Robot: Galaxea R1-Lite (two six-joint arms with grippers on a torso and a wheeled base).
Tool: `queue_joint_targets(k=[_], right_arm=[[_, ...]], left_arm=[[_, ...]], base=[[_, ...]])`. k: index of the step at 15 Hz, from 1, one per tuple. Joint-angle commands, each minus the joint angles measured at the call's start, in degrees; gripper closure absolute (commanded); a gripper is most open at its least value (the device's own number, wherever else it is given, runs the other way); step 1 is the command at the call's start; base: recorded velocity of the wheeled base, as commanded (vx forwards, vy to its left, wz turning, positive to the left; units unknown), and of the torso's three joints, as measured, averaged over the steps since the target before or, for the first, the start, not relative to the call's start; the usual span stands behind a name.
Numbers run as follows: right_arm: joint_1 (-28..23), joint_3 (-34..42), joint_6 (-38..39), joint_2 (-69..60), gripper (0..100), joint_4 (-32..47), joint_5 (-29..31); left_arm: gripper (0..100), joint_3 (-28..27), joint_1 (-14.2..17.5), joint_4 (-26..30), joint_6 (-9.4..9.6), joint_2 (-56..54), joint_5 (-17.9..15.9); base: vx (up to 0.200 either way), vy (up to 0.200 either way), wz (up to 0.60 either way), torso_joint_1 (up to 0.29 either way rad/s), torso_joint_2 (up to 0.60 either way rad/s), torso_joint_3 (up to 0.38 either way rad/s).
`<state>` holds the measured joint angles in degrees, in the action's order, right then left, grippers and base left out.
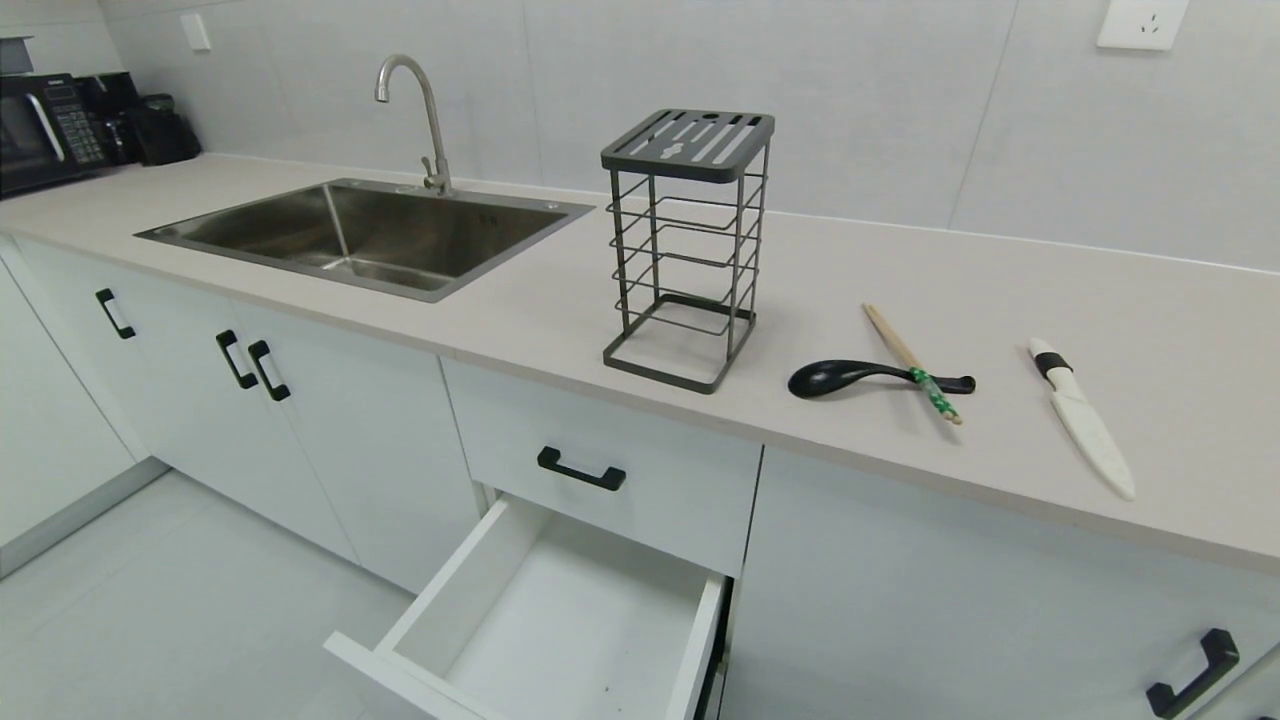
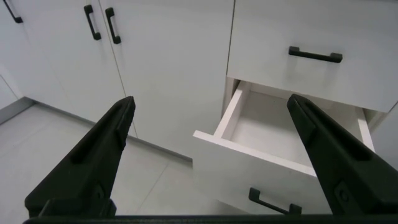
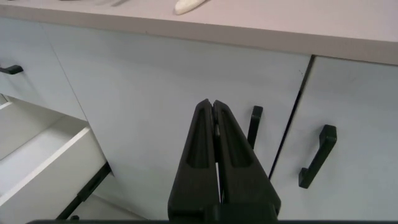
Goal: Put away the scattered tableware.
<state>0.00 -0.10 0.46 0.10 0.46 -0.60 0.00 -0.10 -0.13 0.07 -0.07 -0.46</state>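
- The microwave [image 1: 35, 125] is cut by the head view's left edge; the dark appliances [image 1: 150, 128] beside it are too small to identify.
- The open drawer [image 1: 570, 620] runs off the bottom edge at its front.
- The chopsticks [image 1: 905, 350] cross the handle of the black spoon [image 1: 825, 380], hiding a short stretch.
- The right wrist view's top edge cuts off the white knife [image 3: 186, 6] behind its tip.
- In the left wrist view, the left gripper [image 2: 210, 102] covers the drawer's right side.

Head camera overlooks the counter [image 1: 900, 280]; both wrist cameras face cabinets [image 2: 174, 62], sharing the drawer [image 1: 560, 620].
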Motion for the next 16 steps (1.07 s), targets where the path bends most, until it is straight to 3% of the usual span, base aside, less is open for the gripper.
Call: queue_joint_targets(k=[1, 7, 16], right_arm=[[0.0, 0.0, 0.0, 0.1, 100, 0.0, 0.0], [0.0, 0.0, -0.1, 0.0, 100, 0.0, 0.0], [0.0, 0.0, 0.0, 0.0, 100, 0.0, 0.0]], left_arm=[[0, 0.0, 0.0, 0.0, 0.01, 0.1, 0.0], [0, 0.0, 0.0, 0.0, 0.01, 0.1, 0.0], [0, 0.0, 0.0, 0.0, 0.01, 0.1, -0.1]], base=[[0.000, 0.000, 0.00, 0.000, 0.00, 0.000], [0.000, 0.000, 0.00, 0.073, -0.21, -0.098], [0.000, 0.000, 0.00, 0.292, -0.50, -0.235]])
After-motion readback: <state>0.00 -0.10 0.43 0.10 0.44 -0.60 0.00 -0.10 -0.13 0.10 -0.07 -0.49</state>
